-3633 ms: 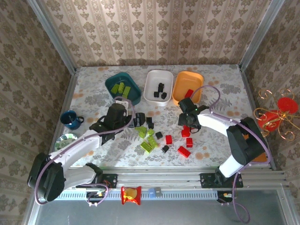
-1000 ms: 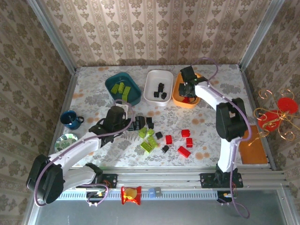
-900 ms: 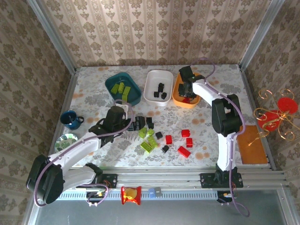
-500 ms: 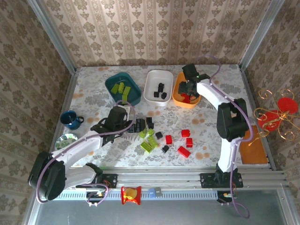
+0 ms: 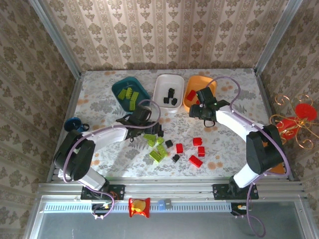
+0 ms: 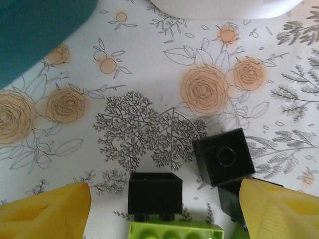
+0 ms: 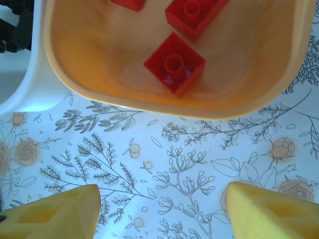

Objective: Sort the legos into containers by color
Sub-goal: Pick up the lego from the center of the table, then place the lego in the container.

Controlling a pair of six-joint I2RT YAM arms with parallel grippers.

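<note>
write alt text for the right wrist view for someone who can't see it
An orange tray holding three red bricks spans the top, with a floral table below it. The right gripper is open and empty, its yellow fingers at the bottom corners; a white tray edges in at left.

Tabletop [image 5: 99, 89], pale with a floral print. Three shallow trays stand in a row on its far half: dark teal tray [image 5: 134, 82], white tray [image 5: 167, 82] and orange tray [image 5: 202, 82], the last two just beside each other. A dark blue mug [image 5: 74, 123] stands near the left edge. Loose on the middle lie lime-green bricks [image 5: 157, 149], small black bricks [image 5: 169, 143] and, further right, red bricks [image 5: 198, 141].
</note>
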